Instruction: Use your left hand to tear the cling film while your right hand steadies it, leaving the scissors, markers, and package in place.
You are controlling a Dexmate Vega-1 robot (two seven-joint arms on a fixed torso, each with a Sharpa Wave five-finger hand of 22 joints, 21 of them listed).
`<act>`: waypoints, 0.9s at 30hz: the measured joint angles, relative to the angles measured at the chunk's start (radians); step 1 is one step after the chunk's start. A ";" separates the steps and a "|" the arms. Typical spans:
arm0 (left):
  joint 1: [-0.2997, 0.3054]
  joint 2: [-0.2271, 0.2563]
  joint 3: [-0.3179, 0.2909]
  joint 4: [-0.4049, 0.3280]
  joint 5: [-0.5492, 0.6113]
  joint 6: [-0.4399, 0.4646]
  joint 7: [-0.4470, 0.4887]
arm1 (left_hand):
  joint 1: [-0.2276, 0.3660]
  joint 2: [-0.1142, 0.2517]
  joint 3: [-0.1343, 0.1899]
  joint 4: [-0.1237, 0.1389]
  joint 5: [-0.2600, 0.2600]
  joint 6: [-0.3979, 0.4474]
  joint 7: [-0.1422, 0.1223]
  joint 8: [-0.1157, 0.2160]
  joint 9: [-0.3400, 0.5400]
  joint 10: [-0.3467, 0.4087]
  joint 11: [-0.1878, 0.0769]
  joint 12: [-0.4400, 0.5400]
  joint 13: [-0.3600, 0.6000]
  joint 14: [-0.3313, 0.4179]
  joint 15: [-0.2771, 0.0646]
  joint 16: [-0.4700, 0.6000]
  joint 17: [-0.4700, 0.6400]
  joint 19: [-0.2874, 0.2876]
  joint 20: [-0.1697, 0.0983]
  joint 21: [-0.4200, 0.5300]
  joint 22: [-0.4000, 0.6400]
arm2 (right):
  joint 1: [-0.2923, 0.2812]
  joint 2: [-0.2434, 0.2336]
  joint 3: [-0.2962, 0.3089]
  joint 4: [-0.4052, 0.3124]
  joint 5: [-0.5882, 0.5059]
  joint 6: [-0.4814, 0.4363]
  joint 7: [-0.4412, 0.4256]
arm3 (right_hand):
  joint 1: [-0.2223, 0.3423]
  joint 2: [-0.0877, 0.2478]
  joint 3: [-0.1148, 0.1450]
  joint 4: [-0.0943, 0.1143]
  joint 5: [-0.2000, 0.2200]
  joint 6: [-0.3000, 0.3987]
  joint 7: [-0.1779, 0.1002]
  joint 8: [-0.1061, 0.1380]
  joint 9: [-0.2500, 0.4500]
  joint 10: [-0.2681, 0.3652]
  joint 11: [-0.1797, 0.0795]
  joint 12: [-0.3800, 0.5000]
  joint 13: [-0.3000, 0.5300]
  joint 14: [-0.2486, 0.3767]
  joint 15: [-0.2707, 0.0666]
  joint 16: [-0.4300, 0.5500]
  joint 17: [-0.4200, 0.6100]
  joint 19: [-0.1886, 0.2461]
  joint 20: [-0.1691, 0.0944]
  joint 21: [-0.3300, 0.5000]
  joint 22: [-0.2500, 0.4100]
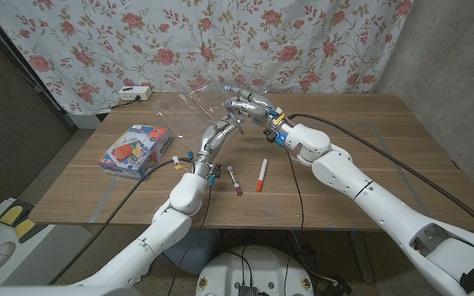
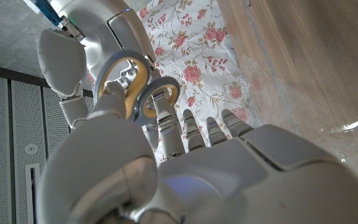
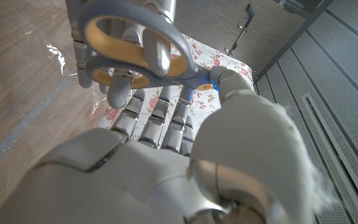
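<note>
head: your left hand point(image 1: 223, 126) and right hand point(image 1: 249, 107) meet above mid-table under lifted cling film point(image 1: 189, 100); markers point(image 1: 248, 177), package point(image 1: 135, 150) on the table | left wrist: your left hand's grasp, cannot tell | right wrist: your right hand grips scissors point(image 3: 143, 53)

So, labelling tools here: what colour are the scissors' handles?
Grey with yellow-orange inner rings on the scissors, clearest in the right wrist view.
</note>
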 measured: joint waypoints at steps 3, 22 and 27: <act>0.000 0.000 0.001 0.000 0.001 0.000 0.000 | 0.007 0.007 0.000 0.000 0.000 0.000 0.000 0.000 0.000 0.061 -0.011 0.017 0.001 0.025 -0.011 0.005 0.000 0.003 0.003 0.000 0.000 | -0.002 0.000 0.002 -0.003 0.002 0.000 -0.004 | -0.001 0.001 0.000 0.000 0.000 0.000 0.000 0.000 0.000 0.000 0.000 0.002 0.000 0.000 0.000 0.000 0.000 0.000 0.000 0.000 0.000; 0.012 0.001 0.004 -0.015 0.010 0.000 0.007 | 0.016 0.016 -0.003 0.003 0.000 0.022 0.014 0.000 0.005 0.210 -0.065 0.056 0.028 0.124 -0.046 0.028 0.002 0.031 0.012 0.000 0.005 | -0.015 -0.001 0.007 -0.015 0.003 -0.001 -0.021 | -0.004 0.004 -0.003 -0.003 0.001 0.021 -0.011 0.000 0.000 -0.007 -0.007 0.004 -0.008 0.000 0.000 -0.004 0.009 -0.005 0.005 0.000 -0.002; 0.017 0.001 0.003 -0.020 0.011 -0.001 0.011 | 0.016 0.016 -0.003 0.003 0.000 0.041 0.019 0.006 0.005 0.251 -0.073 0.070 0.039 0.168 -0.068 0.035 0.002 0.049 0.020 0.006 0.005 | -0.017 -0.002 0.007 -0.016 0.003 -0.001 -0.023 | 0.001 0.008 -0.008 -0.008 0.001 0.017 -0.015 0.000 0.000 -0.007 -0.007 0.004 -0.015 0.000 0.000 -0.004 0.014 -0.011 0.007 0.000 -0.002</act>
